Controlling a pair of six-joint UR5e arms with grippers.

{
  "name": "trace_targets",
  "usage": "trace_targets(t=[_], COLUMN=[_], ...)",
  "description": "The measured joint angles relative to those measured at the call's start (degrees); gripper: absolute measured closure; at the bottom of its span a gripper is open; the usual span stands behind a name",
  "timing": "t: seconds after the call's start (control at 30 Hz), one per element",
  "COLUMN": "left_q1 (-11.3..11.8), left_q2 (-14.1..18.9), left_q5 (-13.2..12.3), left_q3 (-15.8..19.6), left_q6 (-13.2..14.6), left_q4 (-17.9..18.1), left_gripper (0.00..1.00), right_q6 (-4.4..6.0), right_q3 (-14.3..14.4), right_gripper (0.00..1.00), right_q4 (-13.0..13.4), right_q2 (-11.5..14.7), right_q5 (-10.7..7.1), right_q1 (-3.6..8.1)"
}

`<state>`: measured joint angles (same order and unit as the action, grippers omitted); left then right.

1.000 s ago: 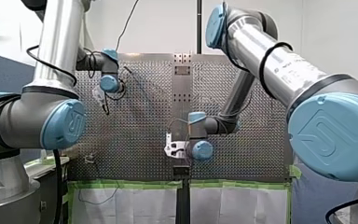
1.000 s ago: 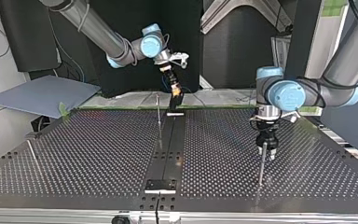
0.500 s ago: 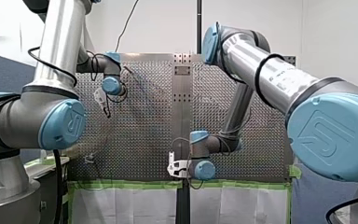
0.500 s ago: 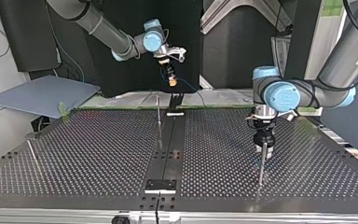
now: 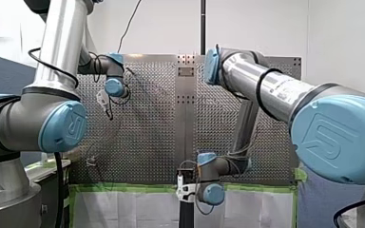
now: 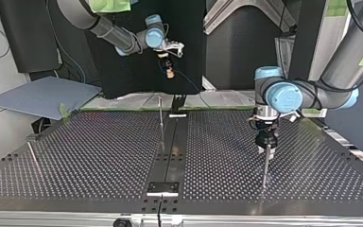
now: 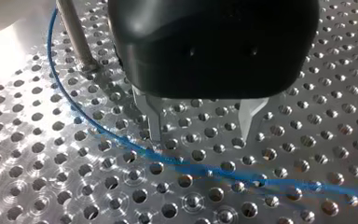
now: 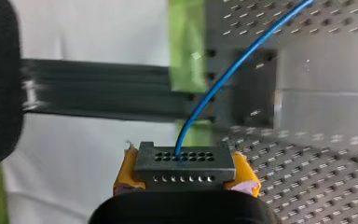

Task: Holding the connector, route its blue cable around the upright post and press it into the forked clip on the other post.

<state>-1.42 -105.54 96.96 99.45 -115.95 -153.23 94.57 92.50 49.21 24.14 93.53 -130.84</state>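
Your left hand [image 7: 199, 135] hovers open and empty over the counter [image 7: 37, 196]. The blue cable [image 7: 191, 165] lies under its tips, bending beside the upright post [image 7: 74, 32]. Your right hand [image 8: 184, 173] clamps the connector [image 8: 185, 161], held above the counter. Routing looks begun; pressing into the forked clip (not made out here) is left.

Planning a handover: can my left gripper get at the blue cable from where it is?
Probably yes: my left gripper is open, the blue cable runs just past its fingertips, and the post stands aside.
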Motion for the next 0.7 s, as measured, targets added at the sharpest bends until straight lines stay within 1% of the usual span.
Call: trace_targets(t=[0.13,0.3,0.47,0.7], left_q1=[-0.2,-0.3,-0.3,-0.3], left_q2=[0.0,0.0,0.0,0.0], left_q5=[0.2,0.2,0.2,0.3], left_q3=[0.0,0.0,0.0,0.0], left_q6=[0.2,0.3,0.3,0.3], left_q4=[-0.2,-0.2,-0.2,-0.2], left_gripper=[0.20,0.20,0.20,0.20], right_q6=[0.04,0.03,-0.53,-0.88], right_q3=[1.0,2.4,2.8,2.9], right_gripper=[1.00,1.00,1.00,1.00], right_q4=[1.3,4.0,6.4,8.5], right_q2=[-2.1,-4.7,-5.4,-5.3], right_q5=[0.28,0.33,0.41,0.51], right_q1=[0.84,2.36,3.78,5.27])
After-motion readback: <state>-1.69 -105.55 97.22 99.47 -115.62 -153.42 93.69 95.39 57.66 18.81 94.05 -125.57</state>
